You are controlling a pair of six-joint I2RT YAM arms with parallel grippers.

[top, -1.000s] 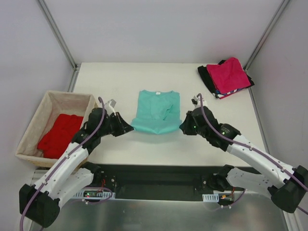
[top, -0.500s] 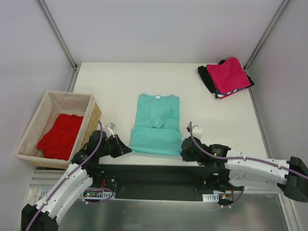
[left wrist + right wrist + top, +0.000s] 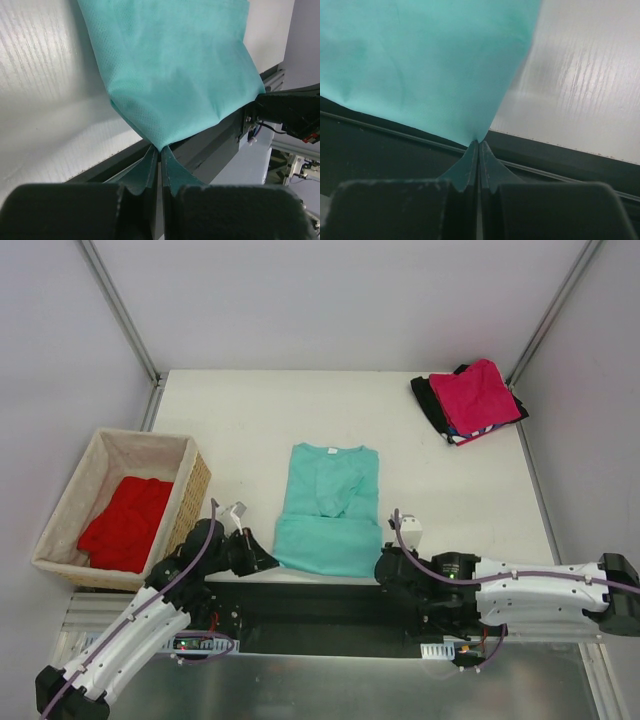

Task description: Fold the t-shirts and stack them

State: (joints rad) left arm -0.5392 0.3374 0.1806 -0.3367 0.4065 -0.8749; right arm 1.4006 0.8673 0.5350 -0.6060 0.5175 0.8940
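A teal-green t-shirt (image 3: pixel 328 508) lies stretched lengthwise in the middle of the table, collar to the far side, its hem reaching the near edge. My left gripper (image 3: pixel 268 562) is shut on the hem's left corner (image 3: pixel 159 146). On the other side my right gripper (image 3: pixel 384 566) is shut on the right corner (image 3: pixel 478 139). Both corners hang just above the table, close to its near edge. A magenta-pink t-shirt (image 3: pixel 478 394) tops a folded stack at the far right, with a black one (image 3: pixel 430 400) under it. A bright red t-shirt (image 3: pixel 125 522) lies in the basket.
The tan wicker basket (image 3: pixel 194 483) stands at the left, close to my left arm. A black rail (image 3: pixel 330 598) runs along the table's near edge. Metal frame posts (image 3: pixel 120 310) rise at the far corners.
Both grippers have drawn back toward the near edge with the teal hem, pulling the shirt out long. The lower half is still folded over.
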